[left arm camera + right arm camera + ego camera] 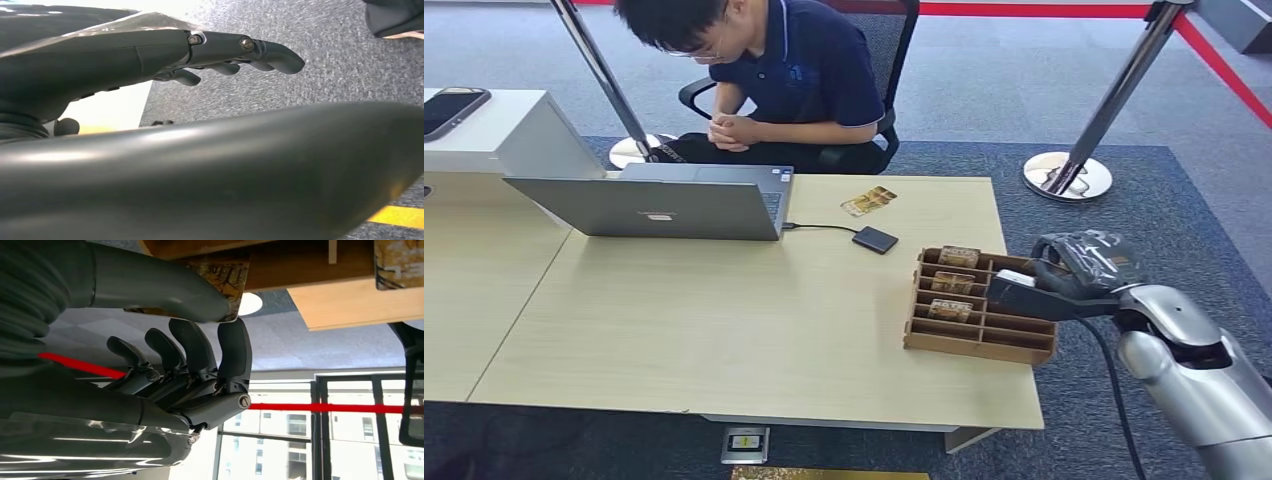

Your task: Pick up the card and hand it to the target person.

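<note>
Meanwhile, 3 cards [952, 283] in the wooden rack [979, 341]; right hand [200, 360] pinching a card [227, 277].

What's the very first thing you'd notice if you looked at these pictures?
Probably the shiny silver arm with its dark right robot hand at the wooden card holder on the table's right corner; up close, its thumb and a finger pinch a patterned card. Next, the person seated across the table, behind an open laptop.
</note>
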